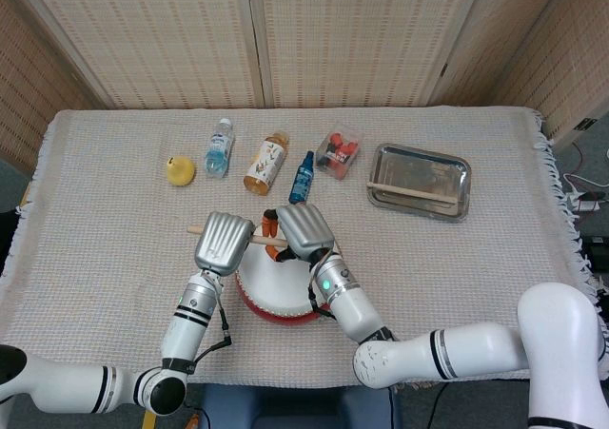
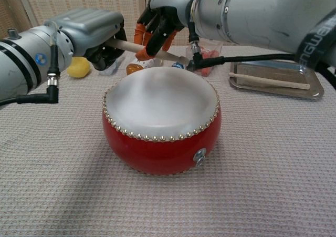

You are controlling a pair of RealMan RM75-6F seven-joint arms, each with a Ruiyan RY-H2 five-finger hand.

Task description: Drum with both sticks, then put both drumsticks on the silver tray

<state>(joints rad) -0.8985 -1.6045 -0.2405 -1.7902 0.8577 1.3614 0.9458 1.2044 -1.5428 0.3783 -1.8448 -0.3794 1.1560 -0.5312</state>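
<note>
Drumsticks are split: one already lies in the silver tray (image 1: 463,176), while the other drumstick (image 2: 157,52) is grasped by the left hand (image 1: 223,242) above the red drum (image 2: 161,126), the right hand (image 1: 301,230) closing on it, likely a handover

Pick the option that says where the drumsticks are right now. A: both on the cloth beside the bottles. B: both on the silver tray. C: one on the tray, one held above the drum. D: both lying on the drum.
C: one drumstick lies in the silver tray, while the other drumstick is held above the drum.
</note>
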